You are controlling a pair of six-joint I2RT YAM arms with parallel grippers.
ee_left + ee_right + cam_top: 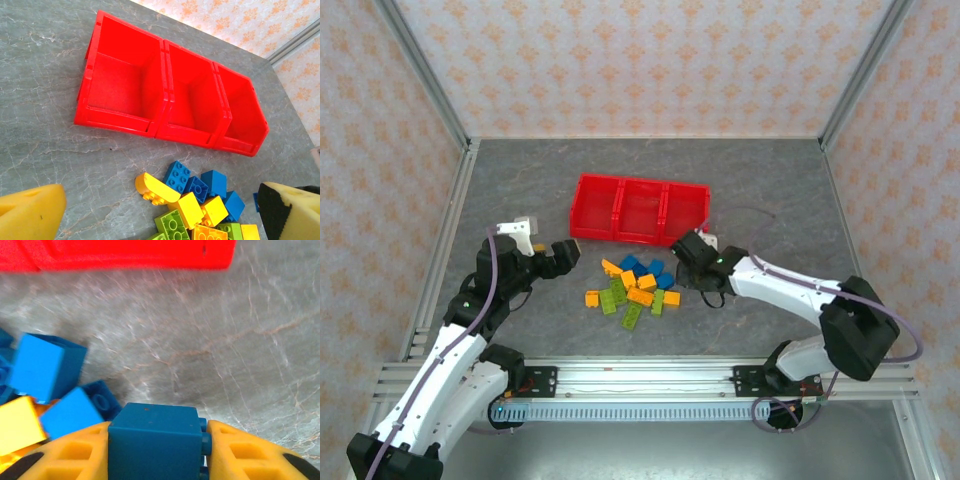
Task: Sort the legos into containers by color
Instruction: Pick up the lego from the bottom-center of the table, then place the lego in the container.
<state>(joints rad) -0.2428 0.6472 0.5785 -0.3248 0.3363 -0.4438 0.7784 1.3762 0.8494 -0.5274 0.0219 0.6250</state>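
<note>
Right now the right gripper (686,262) is clamped on a dark blue brick (155,440), its yellow fingers (240,452) pressed against two opposite sides (studs turned toward one finger). It sits at the right fringe of the lego pile (632,285), which lies in the middle of the table (770,170), between the near edge and the red tray (640,236) set toward the far edge. The left gripper (563,256) hangs spread wide, holding nothing, just left of the pile.
</note>
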